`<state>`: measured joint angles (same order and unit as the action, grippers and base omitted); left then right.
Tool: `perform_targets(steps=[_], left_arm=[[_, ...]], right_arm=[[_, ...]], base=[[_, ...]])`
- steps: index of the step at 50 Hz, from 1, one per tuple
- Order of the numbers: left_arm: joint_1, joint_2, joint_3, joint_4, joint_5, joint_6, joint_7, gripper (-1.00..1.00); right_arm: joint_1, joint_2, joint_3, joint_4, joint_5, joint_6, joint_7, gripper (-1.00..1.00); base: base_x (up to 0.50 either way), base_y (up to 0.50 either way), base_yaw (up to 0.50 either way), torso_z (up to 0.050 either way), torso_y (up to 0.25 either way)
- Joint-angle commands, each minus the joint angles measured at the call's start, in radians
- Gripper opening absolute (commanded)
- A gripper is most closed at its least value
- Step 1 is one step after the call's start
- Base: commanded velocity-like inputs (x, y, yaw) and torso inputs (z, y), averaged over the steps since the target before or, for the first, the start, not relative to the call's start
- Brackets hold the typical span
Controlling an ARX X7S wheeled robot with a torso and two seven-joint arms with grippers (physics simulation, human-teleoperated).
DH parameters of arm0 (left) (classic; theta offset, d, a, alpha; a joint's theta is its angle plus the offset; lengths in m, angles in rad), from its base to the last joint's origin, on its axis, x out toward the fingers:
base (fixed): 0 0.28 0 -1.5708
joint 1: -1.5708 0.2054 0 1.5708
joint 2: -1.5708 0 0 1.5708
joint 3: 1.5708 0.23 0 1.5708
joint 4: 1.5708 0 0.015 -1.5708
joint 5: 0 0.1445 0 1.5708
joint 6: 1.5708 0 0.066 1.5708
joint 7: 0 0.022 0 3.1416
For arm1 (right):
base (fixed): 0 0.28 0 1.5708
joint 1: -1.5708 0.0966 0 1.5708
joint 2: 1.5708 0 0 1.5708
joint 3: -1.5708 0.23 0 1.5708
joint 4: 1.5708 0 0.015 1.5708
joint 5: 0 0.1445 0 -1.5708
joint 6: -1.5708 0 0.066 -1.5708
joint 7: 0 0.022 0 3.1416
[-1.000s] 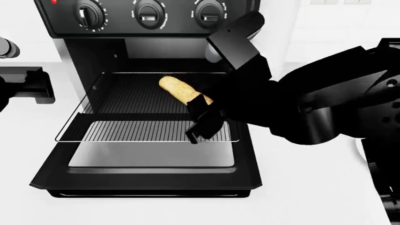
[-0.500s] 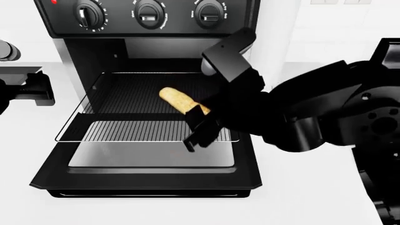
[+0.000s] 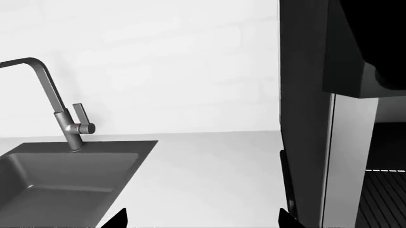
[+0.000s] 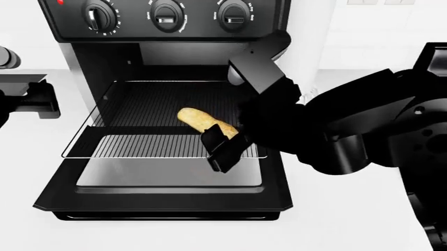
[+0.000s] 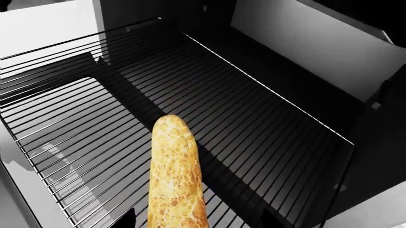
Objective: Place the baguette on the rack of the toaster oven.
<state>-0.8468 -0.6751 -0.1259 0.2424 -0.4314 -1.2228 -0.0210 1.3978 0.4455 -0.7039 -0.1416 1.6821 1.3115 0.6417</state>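
Note:
The golden baguette (image 4: 199,119) lies lengthwise on the silver wire rack (image 4: 140,146), which is pulled partly out of the black toaster oven (image 4: 167,21). My right gripper (image 4: 223,149) is at the loaf's near end, with its fingers on either side. In the right wrist view the baguette (image 5: 174,175) runs out over the rack (image 5: 254,128) from between the jaws of the right gripper (image 5: 203,221). A small gap shows beside the left fingertip (image 5: 129,219), so the jaws stand open. My left gripper (image 3: 203,221) is open and empty, off to the oven's left.
The oven's black drop-down door (image 4: 167,193) lies open below the rack's front edge. Left of the oven's side wall (image 3: 304,118) is white counter, then a grey sink (image 3: 57,180) with a faucet (image 3: 57,109). My left arm (image 4: 28,97) hovers at the head view's left edge.
The right gripper has come down and toward the front with the baguette, which now sits lower, on the rack. The left arm has barely moved.

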Motion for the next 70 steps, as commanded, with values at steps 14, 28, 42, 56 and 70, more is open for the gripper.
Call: perform_targets(steps=[14,28,42,56,70], left_arm=[[-0.048,0.003,0.016,-0.013,-0.004,-0.02,0.008,1.0],[-0.02,-0.001,-0.001,-0.001,-0.009,-0.019,0.003,1.0],[-0.02,-0.005,-0.014,0.006,-0.017,-0.026,0.001,1.0],[-0.027,-0.006,-0.013,0.01,-0.024,-0.031,0.001,1.0],[-0.041,-0.004,-0.001,0.002,-0.024,-0.025,-0.002,1.0]], right_arm=[[-0.013,0.045,0.066,-0.072,-0.022,-0.085,0.035,1.0],[-0.101,0.155,0.143,-0.218,0.064,-0.153,0.143,1.0],[-0.157,0.29,0.231,-0.31,0.112,-0.214,0.226,1.0],[-0.284,0.482,0.35,-0.381,0.116,-0.28,0.247,1.0],[-0.273,0.508,0.358,-0.351,0.002,-0.278,0.243,1.0]], base=[[0.0,0.0,0.0,0.0,0.0],[0.0,0.0,0.0,0.0,0.0],[0.0,0.0,0.0,0.0,0.0],[0.0,0.0,0.0,0.0,0.0],[0.0,0.0,0.0,0.0,0.0]])
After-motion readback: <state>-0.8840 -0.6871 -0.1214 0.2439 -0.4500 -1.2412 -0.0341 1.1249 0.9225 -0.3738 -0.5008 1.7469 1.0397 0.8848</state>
